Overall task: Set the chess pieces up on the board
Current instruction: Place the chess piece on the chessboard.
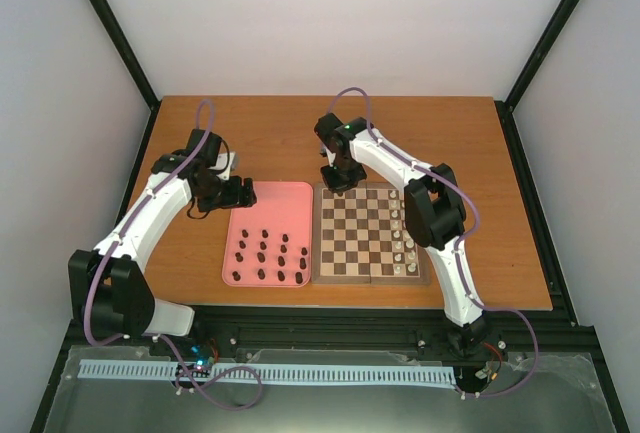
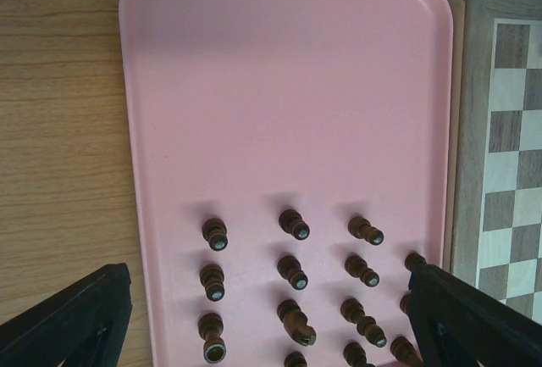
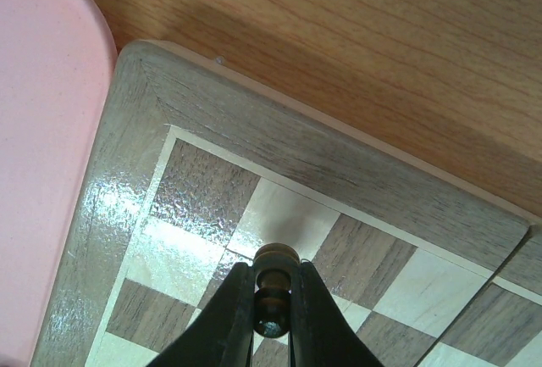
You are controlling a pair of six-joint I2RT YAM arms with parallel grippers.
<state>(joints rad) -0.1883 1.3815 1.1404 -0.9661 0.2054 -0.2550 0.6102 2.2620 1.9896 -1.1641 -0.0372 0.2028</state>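
the tiny dark brown chess pieces (image 2: 292, 272) are mostly sitting on the pink rectangular tray (image 2: 288, 87), in the lower half of the left wrist view. none appears to be standing on the square checkered wooden board (image 1: 365, 238), so nearly all the placing is waiting. the right gripper (image 3: 273, 299) is pinching one dark piece (image 3: 275, 257) in narrow jaws over the board's upper-left corner. the left gripper (image 1: 240, 191) is hanging above the tray with wide jaws, gripping nothing.

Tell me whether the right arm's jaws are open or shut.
Shut on a dark chess piece: both jaws press its sides above the board.
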